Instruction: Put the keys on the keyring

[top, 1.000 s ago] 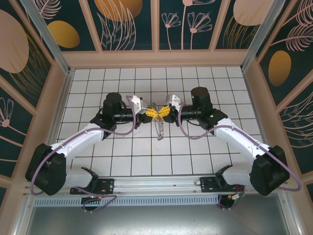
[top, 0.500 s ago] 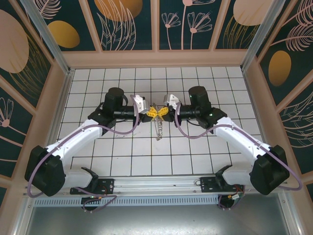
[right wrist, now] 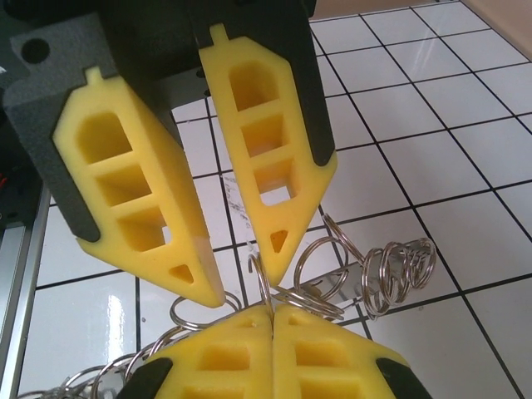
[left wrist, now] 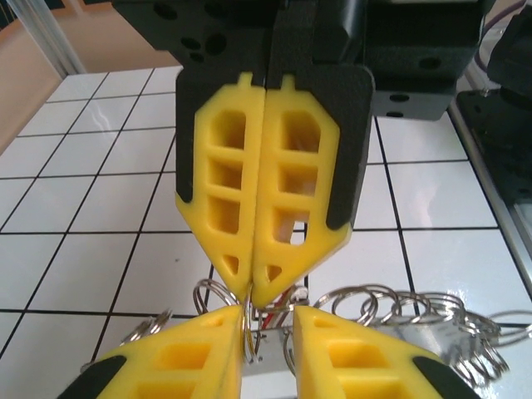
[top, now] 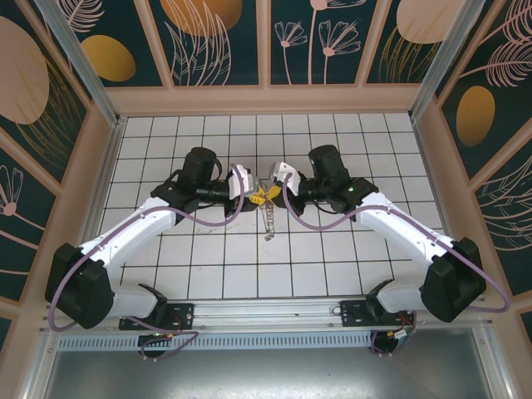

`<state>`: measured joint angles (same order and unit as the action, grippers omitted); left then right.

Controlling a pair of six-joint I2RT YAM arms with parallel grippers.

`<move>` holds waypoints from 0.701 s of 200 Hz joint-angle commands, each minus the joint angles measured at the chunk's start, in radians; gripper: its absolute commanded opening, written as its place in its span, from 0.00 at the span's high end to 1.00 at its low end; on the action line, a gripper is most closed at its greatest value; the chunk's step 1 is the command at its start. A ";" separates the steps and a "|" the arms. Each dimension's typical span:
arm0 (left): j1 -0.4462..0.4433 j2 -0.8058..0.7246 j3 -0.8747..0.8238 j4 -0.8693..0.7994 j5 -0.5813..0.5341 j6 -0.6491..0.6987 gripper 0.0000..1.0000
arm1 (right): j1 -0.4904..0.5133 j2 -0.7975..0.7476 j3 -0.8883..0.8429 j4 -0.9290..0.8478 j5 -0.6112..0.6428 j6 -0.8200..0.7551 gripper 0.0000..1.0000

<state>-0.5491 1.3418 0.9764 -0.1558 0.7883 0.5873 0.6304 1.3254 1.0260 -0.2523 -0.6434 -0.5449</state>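
While both grippers meet mid-surface, left fingers (left wrist: 264, 391) stand narrowly apart around one keyring (left wrist: 399, 312) ring; right fingers (left wrist: 264, 208) pressed together.

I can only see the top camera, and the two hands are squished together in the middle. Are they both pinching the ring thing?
Observer: No. In the left wrist view the right gripper is shut, its tips nipping a small loop of the keyring.
Operator: What about the other hand?
Observer: The left gripper is open, and one small loop stands between its tips.
Operator: How close are they?
Observer: Tip to tip. The right gripper's tips point into the gap between the left gripper's fingers.
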 commanded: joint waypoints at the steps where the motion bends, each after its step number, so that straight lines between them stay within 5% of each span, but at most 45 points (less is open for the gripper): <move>1: -0.004 0.000 0.022 -0.054 -0.017 0.035 0.76 | 0.007 -0.013 0.036 0.005 0.001 -0.017 1.00; 47: -0.005 0.009 0.034 -0.043 -0.007 0.034 0.78 | 0.008 -0.020 0.027 0.025 -0.025 -0.008 1.00; 101: -0.004 0.016 0.039 -0.007 0.017 0.013 1.00 | 0.007 -0.017 0.032 0.018 -0.022 -0.007 1.00; 140: -0.004 0.016 0.035 0.010 0.010 -0.004 1.00 | 0.007 -0.039 0.007 0.036 -0.030 -0.014 0.99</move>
<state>-0.5495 1.3495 0.9859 -0.1783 0.7723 0.5945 0.6304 1.3251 1.0260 -0.2554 -0.6472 -0.5449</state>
